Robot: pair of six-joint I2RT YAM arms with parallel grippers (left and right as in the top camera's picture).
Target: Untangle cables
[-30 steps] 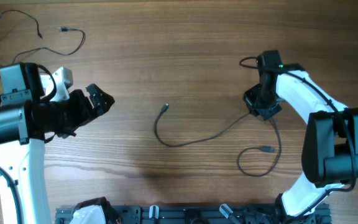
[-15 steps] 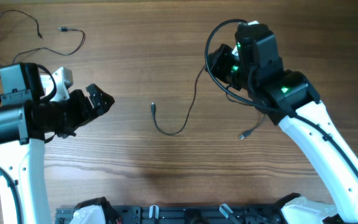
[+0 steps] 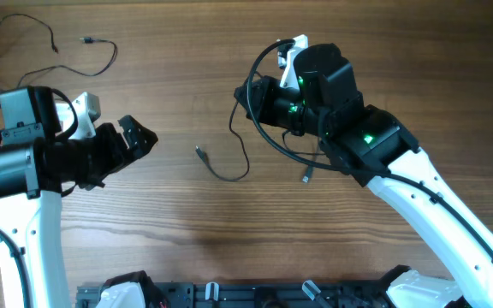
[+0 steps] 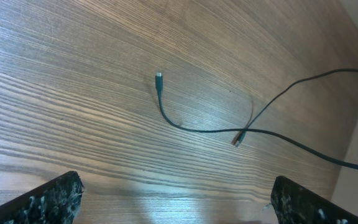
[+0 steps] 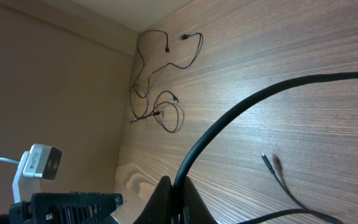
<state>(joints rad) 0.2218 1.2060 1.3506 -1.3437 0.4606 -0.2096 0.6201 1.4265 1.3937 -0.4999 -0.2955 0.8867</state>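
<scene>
A thin black cable [image 3: 232,175] hangs from my right gripper [image 3: 255,97], which is shut on it above the table's middle. One plug end [image 3: 200,153] lies on the wood and the other plug [image 3: 306,177] dangles under the right arm. In the right wrist view the jaws [image 5: 178,190] pinch the cable [image 5: 241,106]. In the left wrist view the same cable [image 4: 191,129] crosses the wood ahead. My left gripper [image 3: 137,137] is open and empty, left of the cable; its fingers frame bare wood [image 4: 176,202]. Another thin cable [image 3: 101,64] lies loose at the far left.
The wooden table [image 3: 195,239] meets a beige wall at its left edge [image 5: 55,93]. The far-left cable strands also show in the right wrist view [image 5: 166,115]. A dark rack [image 3: 255,295] runs along the front edge.
My right arm has swung left and up from the right side with the cable in its grip, dragging the cable's free plug end leftward. The left arm has not moved.
</scene>
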